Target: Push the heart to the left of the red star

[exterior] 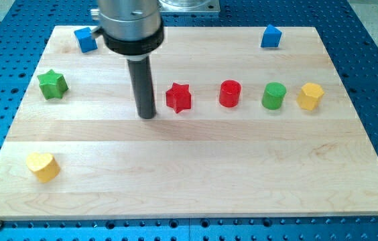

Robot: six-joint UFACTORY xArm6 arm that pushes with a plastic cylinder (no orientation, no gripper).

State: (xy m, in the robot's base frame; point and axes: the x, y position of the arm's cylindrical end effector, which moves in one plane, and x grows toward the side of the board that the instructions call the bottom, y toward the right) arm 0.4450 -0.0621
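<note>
A yellow heart lies near the view's bottom left corner of the wooden board. A red star sits near the board's middle, a little above centre. My tip stands on the board just left of the red star, a small gap apart from it. The heart is far to the lower left of my tip.
A green star sits at the left. A blue block is at the top left, another blue block at the top right. Right of the red star stand a red cylinder, a green cylinder and a yellow hexagon.
</note>
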